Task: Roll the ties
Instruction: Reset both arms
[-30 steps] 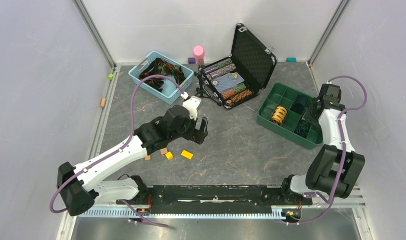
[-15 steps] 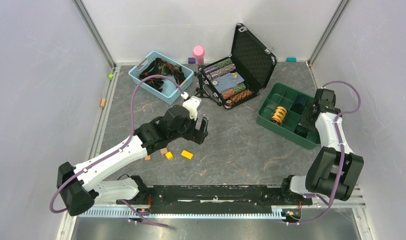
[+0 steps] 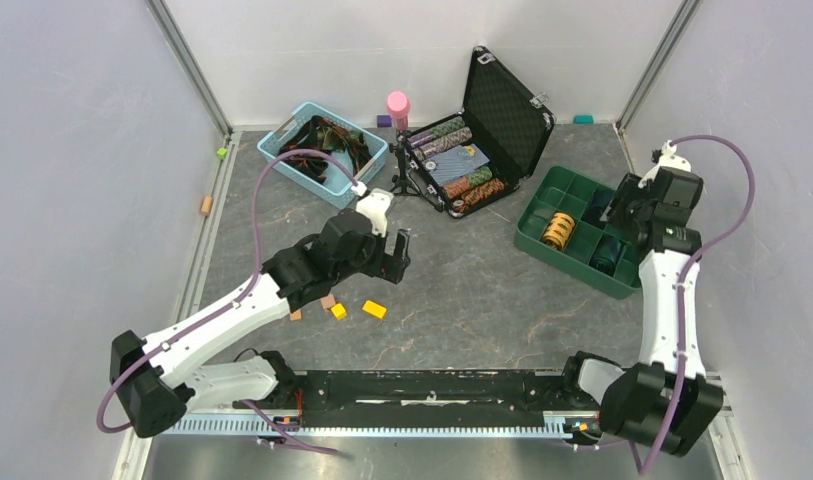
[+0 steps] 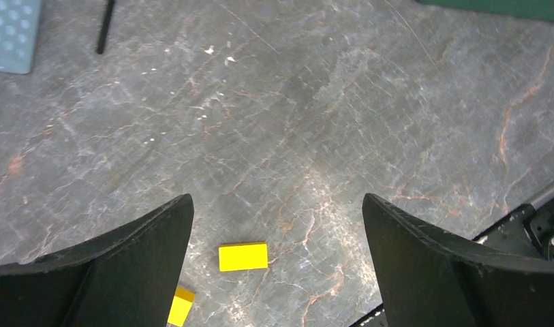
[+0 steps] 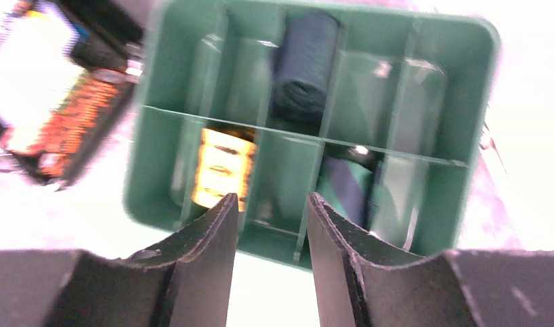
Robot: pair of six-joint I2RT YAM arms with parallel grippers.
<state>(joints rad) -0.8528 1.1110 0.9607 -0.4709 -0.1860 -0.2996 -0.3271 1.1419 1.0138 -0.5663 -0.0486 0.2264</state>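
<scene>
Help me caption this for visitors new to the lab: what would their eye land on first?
Probably the open black case at the back, with its rows of colourful chips, and the green tray on the right holding three rolled ties, the yellow-orange roll brightest. Next, the blue basket at back left, heaped with unrolled ties.

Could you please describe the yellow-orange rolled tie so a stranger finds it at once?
At the right, beside the open black case, stands a green divided tray. The yellow-orange rolled tie lies towards its case-side end. It is the only bright roll; the neighbouring rolls are dark.
</scene>
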